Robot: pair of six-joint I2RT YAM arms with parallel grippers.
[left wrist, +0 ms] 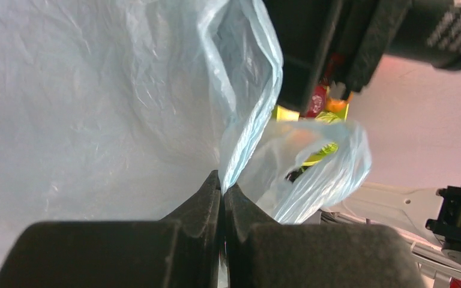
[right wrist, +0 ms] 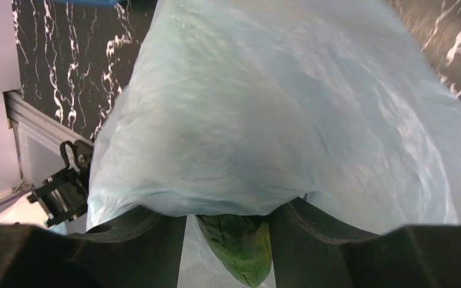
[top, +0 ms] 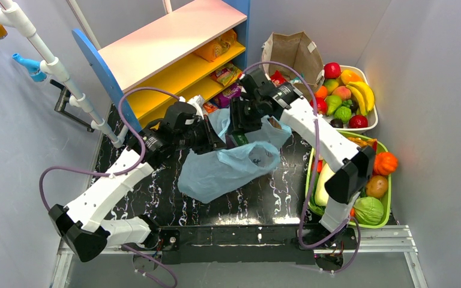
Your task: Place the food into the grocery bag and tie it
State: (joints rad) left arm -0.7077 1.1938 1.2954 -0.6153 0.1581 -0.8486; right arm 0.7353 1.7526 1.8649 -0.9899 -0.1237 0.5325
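Mid-task, loading stage. The thin translucent light-blue plastic carrier bag (top: 222,171) is held up by its rim over the black white-veined table top (top: 156,201), in the middle of the workspace between the two arms.

The left gripper (left wrist: 222,180) has its fingers pressed fully together, pinching a fold of film at the bag's rim. In the top view it sits at the bag's far-left edge.

The right gripper (right wrist: 228,213) has its fingers about half apart with a dark purple eggplant with a green cap between them, and it looks gripped. Bag film drapes over the fingertips, so the eggplant is at or just inside the mouth — can't tell which.

Done, by the look of it: one side of the mouth is pinched up and one eggplant has been brought to the bag. The film is too cloudy to tell whether anything is already inside.

Left to do: let the eggplant go inside, then probably fetch more, since bright snack packets (top: 225,75) sit on the yellow shelf board (top: 180,81). After that the handles need tying; a loop handle (left wrist: 336,168) hangs loose, unknotted.

Orientation: in the top view the bag's long axis runs diagonally, near-left to far-right. The closed bottom points near-left; the mouth and handles point far-right, toward the grippers. The eggplant's visible end tapers back toward the right wrist camera — the rest is hidden under film.
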